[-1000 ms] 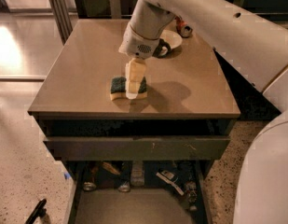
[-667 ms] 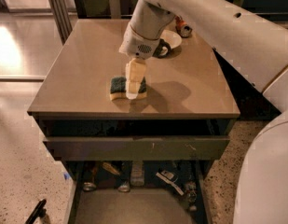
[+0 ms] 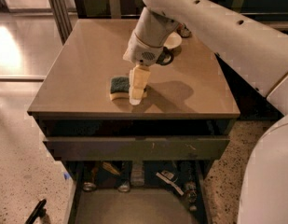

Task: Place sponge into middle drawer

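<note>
The sponge (image 3: 118, 86), dark green on top with pale yellow foam below, lies on the brown cabinet top (image 3: 83, 59) near its front middle. My gripper (image 3: 137, 91) reaches down at a slant from the white arm and sits over the sponge's right end, hiding that end. The middle drawer (image 3: 134, 210) is pulled out at the bottom of the view, showing a flat grey floor between dark side walls, well below and in front of the sponge.
A white bowl (image 3: 174, 39) stands at the back of the cabinet top behind the arm. A drawer with a long grey-brown front panel (image 3: 134, 147) juts slightly under the top. Cans and a packet (image 3: 168, 179) lie at the open drawer's back. A black object (image 3: 35, 212) lies on the floor at left.
</note>
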Available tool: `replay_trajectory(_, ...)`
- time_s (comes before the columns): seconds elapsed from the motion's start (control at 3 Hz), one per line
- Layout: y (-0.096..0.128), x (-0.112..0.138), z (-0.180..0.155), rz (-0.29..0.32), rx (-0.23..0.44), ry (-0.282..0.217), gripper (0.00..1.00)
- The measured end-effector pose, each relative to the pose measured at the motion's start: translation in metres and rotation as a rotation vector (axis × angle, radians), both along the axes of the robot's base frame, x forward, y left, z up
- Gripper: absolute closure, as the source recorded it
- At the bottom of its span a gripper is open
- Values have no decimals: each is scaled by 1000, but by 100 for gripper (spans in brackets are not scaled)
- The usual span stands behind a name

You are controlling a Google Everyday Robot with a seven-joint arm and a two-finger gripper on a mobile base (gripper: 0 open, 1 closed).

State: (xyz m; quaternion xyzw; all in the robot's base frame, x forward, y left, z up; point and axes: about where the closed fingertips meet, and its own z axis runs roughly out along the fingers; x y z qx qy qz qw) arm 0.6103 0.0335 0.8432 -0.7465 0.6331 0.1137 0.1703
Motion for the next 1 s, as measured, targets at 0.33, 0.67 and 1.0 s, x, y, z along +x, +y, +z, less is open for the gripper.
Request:
replay_trajectory(0.33, 0, 0, 0, 0, 0, 0, 5)
replay_trajectory(0.67, 0, 0, 0, 0, 0, 0, 11)
replay_trajectory(1.0, 5, 0, -3, 7, 7, 4, 13)
